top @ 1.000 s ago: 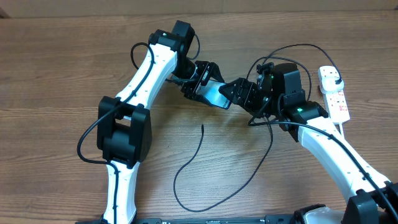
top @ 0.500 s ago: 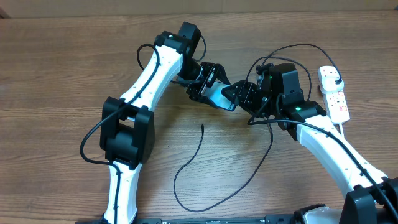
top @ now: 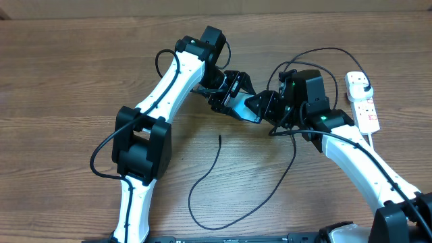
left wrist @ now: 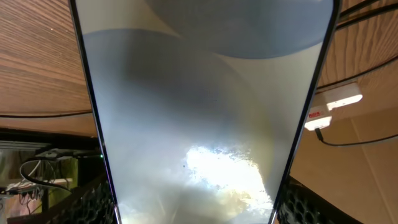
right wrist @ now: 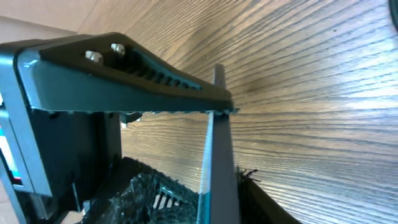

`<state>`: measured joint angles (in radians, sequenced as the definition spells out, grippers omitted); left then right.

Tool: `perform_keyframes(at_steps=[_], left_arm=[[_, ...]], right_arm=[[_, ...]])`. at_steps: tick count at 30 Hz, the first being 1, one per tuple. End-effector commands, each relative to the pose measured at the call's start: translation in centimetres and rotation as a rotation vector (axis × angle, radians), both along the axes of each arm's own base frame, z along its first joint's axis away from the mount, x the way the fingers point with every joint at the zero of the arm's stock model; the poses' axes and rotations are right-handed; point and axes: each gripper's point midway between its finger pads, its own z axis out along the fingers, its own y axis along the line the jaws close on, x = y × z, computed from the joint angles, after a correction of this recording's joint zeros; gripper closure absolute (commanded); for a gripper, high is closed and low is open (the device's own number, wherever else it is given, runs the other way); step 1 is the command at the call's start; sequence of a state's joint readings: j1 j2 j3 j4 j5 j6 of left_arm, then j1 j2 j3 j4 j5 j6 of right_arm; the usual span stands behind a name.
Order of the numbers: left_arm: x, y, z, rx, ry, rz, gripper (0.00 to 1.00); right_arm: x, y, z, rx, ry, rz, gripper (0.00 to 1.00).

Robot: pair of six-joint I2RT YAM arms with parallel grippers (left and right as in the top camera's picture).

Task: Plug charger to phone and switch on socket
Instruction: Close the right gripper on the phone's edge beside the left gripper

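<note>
The phone [top: 241, 106] is held up off the table between both grippers, its light-blue screen tilted. My left gripper [top: 228, 99] is shut on its left end; in the left wrist view the phone [left wrist: 205, 93] fills the frame between the fingers [left wrist: 193, 208]. My right gripper [top: 262, 106] is closing on its right end; the right wrist view shows the phone [right wrist: 214, 174] edge-on between the jaws [right wrist: 208, 199]. The charger cable [top: 202, 177] lies loose on the table, with its tip [top: 220, 137] free below the phone. Its black plug [top: 364, 86] sits in the socket strip [top: 365, 108].
The cable loops near the front edge [top: 223, 227] and runs up past the right arm [top: 351, 155] to the strip. The strip also shows in the left wrist view [left wrist: 333, 102]. The left arm [top: 145, 128] crosses the table's left half.
My left arm has swung to the right, carrying the phone toward the right gripper, so less of the phone shows between them. The right arm and the cable have not moved.
</note>
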<state>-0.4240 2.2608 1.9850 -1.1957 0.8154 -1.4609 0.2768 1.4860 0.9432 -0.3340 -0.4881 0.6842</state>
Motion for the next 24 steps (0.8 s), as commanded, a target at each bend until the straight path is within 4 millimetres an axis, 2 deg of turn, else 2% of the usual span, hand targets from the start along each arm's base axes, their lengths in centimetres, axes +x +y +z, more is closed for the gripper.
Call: perform_keyframes(at_steps=[1, 24], left_arm=[[0.10, -0.83, 1.27, -0.046, 0.002, -0.001, 0.96], [0.02, -0.99, 0.91, -0.018, -0.003, 0.002, 0.96]], right_arm=[[0.82, 0.04, 0.85, -0.013, -0.034, -0.009, 0.59], [0.83, -0.42, 0.43, -0.038, -0.024, -0.029, 0.69]])
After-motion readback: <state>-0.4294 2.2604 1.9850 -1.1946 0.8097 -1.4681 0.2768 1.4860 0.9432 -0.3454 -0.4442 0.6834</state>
